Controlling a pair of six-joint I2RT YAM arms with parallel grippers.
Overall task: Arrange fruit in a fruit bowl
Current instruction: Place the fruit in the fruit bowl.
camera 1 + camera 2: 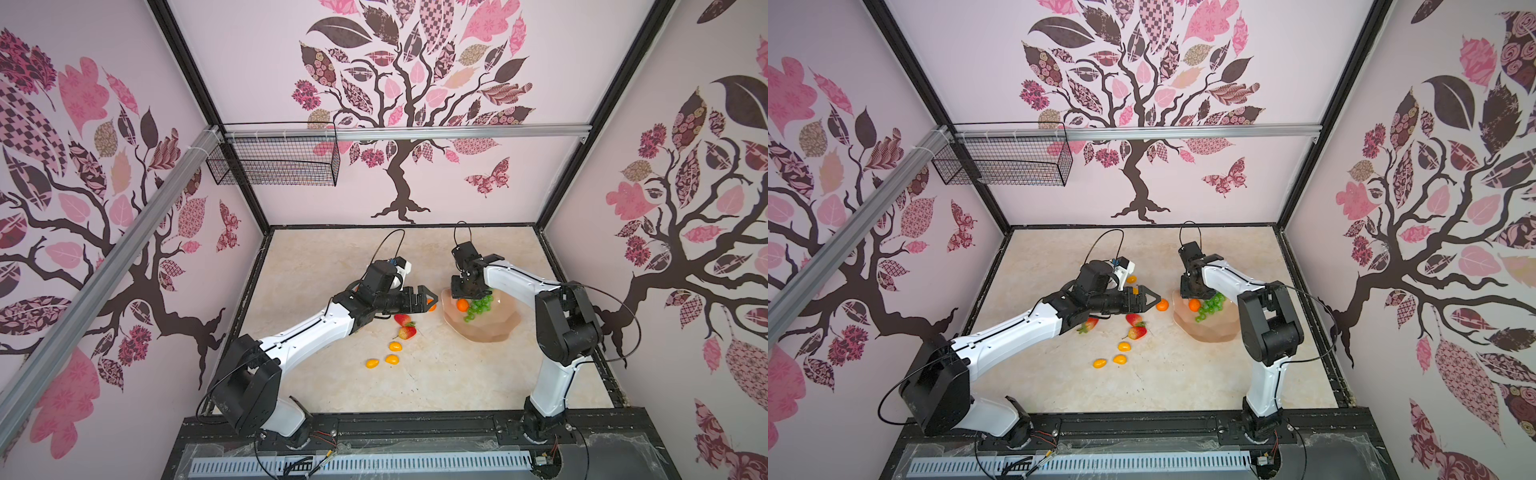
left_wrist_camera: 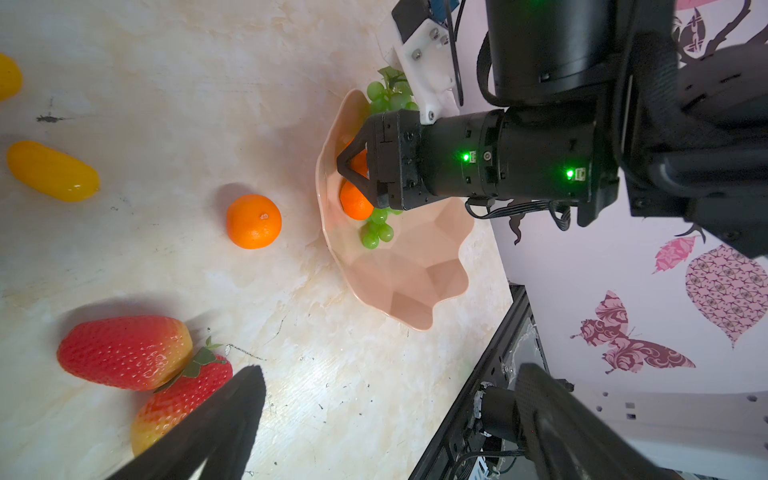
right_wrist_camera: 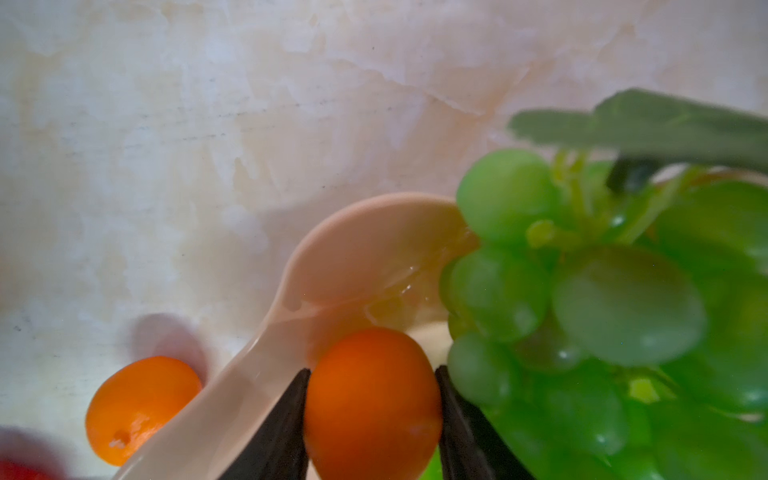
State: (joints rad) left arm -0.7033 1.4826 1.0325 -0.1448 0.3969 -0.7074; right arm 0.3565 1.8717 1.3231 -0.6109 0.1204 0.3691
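Tangerine (image 3: 372, 403) sits pinched in the right end effector (image 3: 372, 370), low inside the fruit bowl (image 3: 353, 249) beside the grape bunch (image 3: 602, 299), so we judge it mid-placement; the left end effector (image 2: 390, 370) hangs released, empty, near the strawberries (image 2: 124, 353) on the desk (image 2: 166, 124).
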